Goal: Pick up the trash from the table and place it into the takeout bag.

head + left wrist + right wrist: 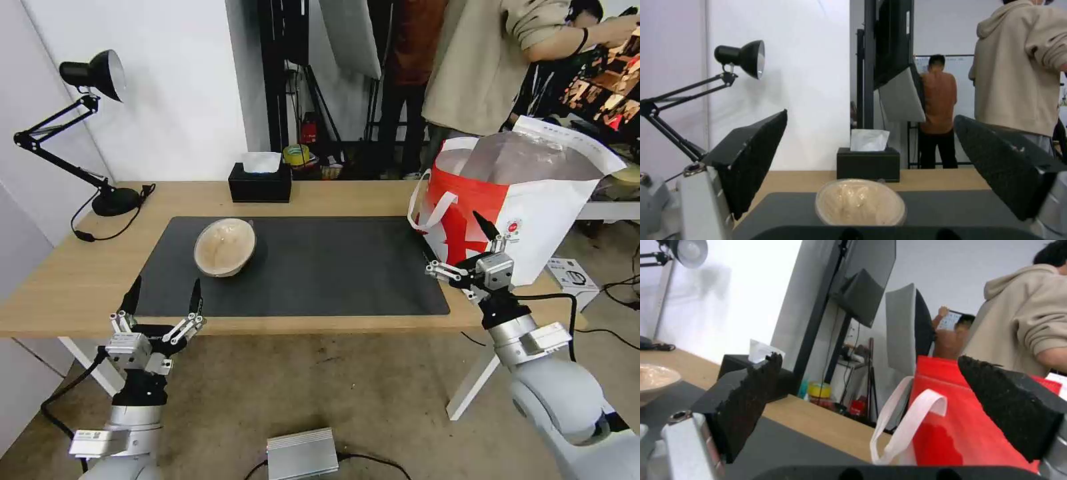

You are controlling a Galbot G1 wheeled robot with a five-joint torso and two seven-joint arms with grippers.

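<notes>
One piece of trash, a beige bowl (pixel 225 247), lies tipped on its side on the dark mat (pixel 320 273) of the table (pixel 60 280), left of centre. My left gripper (pixel 165 293) hovers open at the table's front edge, just in front of the bowl (pixel 860 201), with nothing between its fingers. The white-and-red takeout bag (pixel 527 200) stands open at the table's right end, foil lining showing. Right beside its red side (pixel 960 426), my right gripper (pixel 455 241) is open and holds nothing. The bowl (pixel 653 376) lies far off from it.
A black tissue box (pixel 260 181) sits at the back edge. A black desk lamp (pixel 100 193) stands at the back left, its cable trailing on the wood. A grey metal box (pixel 303 453) lies on the floor. People stand behind the table.
</notes>
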